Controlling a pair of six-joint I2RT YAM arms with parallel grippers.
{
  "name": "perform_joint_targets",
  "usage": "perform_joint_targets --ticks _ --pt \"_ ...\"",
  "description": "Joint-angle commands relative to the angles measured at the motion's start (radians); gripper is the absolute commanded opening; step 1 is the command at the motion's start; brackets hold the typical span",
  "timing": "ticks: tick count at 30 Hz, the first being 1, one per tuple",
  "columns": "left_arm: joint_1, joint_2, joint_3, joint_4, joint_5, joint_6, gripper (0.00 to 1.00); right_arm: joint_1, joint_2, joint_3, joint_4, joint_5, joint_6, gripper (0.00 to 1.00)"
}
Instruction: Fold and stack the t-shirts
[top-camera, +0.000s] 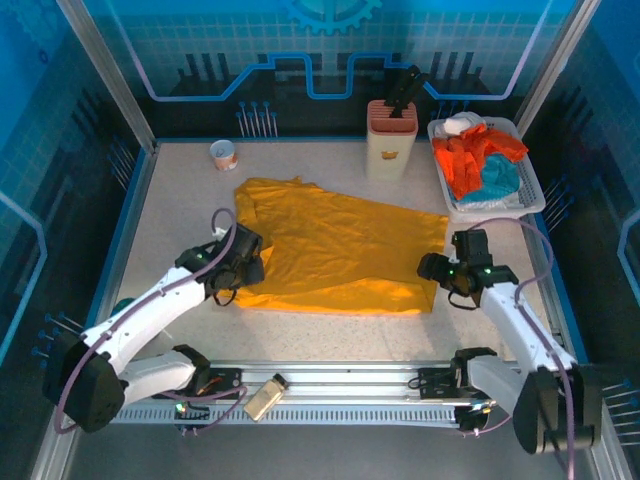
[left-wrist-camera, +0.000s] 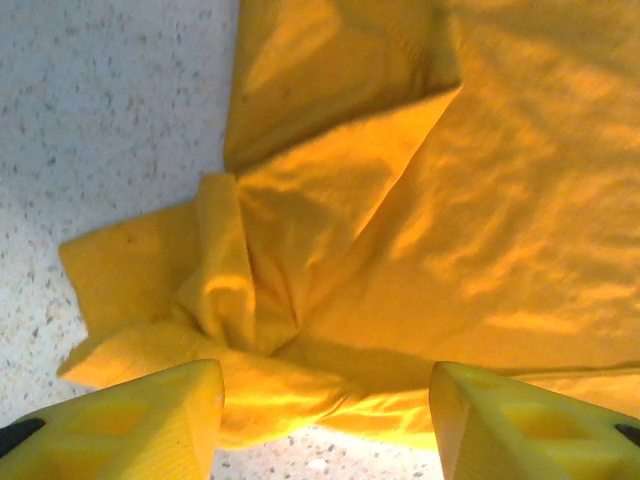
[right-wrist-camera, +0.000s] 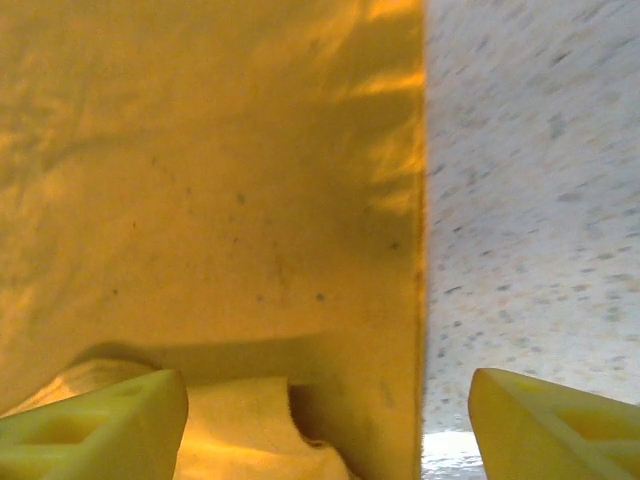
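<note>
A golden-yellow t-shirt lies spread and partly folded in the middle of the table. My left gripper hovers at its left edge, open over a bunched sleeve, with its yellow fingers wide apart and nothing between them. My right gripper is open at the shirt's right edge; its fingers straddle the hem without holding it. Orange-red t-shirts and a teal one lie heaped in the white basket at the back right.
A beige knife block stands behind the shirt, left of the basket. A small paper cup sits at the back left. A tan object rests on the rail at the near edge. Bare speckled tabletop surrounds the shirt.
</note>
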Motion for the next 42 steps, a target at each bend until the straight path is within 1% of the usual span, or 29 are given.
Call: perform_joint_targets --ticks 1,3,5,8,10,11,13,17,20,24,27,30,32,38,42 --pt "0.069 0.041 0.062 0.020 0.055 0.067 0.57 -0.005 0.090 0.043 0.020 -0.134 -0.058 0.74" --pt "0.113 0.067 0.076 0.051 0.100 0.100 0.57 -0.002 0.145 0.061 0.024 -0.163 -0.072 0.72" --pt "0.146 0.109 0.105 0.054 0.118 0.129 0.57 0.005 0.188 0.072 0.033 -0.187 -0.072 0.70" --pt "0.165 0.179 0.146 0.017 0.105 0.165 0.57 0.029 0.246 0.094 0.024 -0.207 -0.077 0.69" --pt "0.166 0.220 0.148 0.008 0.099 0.172 0.58 0.053 0.286 0.111 0.001 -0.204 -0.086 0.68" --pt "0.166 0.235 0.144 0.012 0.104 0.172 0.58 0.062 0.303 0.115 -0.007 -0.203 -0.090 0.67" --pt "0.166 0.269 0.135 0.018 0.113 0.170 0.58 0.075 0.326 0.109 -0.005 -0.209 -0.094 0.57" --pt "0.166 0.333 0.128 0.012 0.078 0.166 0.58 0.079 0.309 0.089 -0.009 -0.213 -0.093 0.45" --pt "0.166 0.364 0.124 0.022 0.090 0.162 0.58 0.081 0.275 0.078 -0.028 -0.204 -0.091 0.36" --pt "0.166 0.379 0.126 0.037 0.097 0.160 0.58 0.086 0.230 0.070 -0.065 -0.177 -0.090 0.20" --pt "0.168 0.378 0.132 0.044 0.097 0.168 0.58 0.099 0.166 0.063 -0.097 -0.151 -0.091 0.10" --pt "0.175 0.380 0.141 0.043 0.098 0.177 0.58 0.120 0.099 0.061 -0.168 -0.131 -0.078 0.01" --pt "0.190 0.382 0.149 0.044 0.111 0.185 0.58 0.174 0.035 0.044 -0.202 -0.130 -0.029 0.00" --pt "0.224 0.396 0.191 0.037 0.129 0.207 0.58 0.386 -0.132 -0.004 -0.335 -0.031 0.154 0.00" --pt "0.226 0.408 0.217 0.035 0.124 0.210 0.57 0.522 -0.245 -0.037 -0.459 0.055 0.334 0.00"
